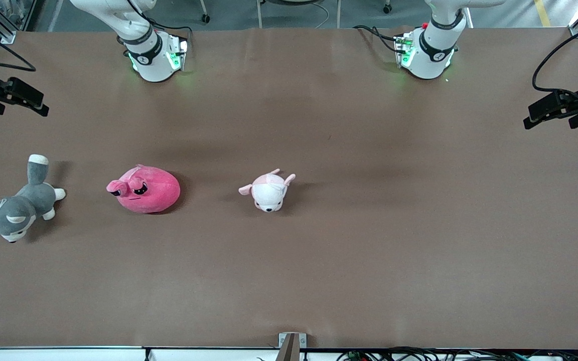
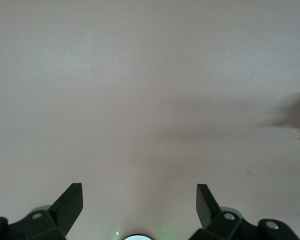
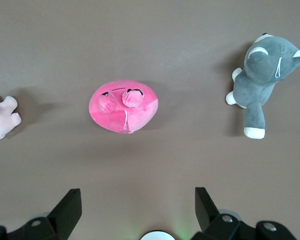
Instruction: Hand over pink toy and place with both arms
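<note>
Now my right gripper (image 3: 138, 207) hangs above the table (image 1: 319, 281) with its two fingers spread wide and nothing between them. Under it, a little ahead of the fingertips, lies the pink toy (image 3: 123, 106), flat on the table and well apart from anything else. My left gripper (image 2: 140, 205) is open wide and empty as well; it waits over a bare part of the table at its own end, and only a small white corner of something shows at the edge of its view.

Around the pink toy there are two neighbours. The grey plush (image 3: 261, 77) lies to one side of it, toward the right arm's end, and the white puppy plush (image 3: 2, 117) lies to the other side, toward the middle of the table.

What can go wrong, I think, is this. The pink toy is round and soft, so if my right fingers come down off its middle, they may pinch only loose fabric and it can slip out when I lift. A weak hold also makes the handover risky: the left fingers need free plush to close on, and if I release too early the toy falls. The puppy is pinkish too, so I must not take it by mistake.
</note>
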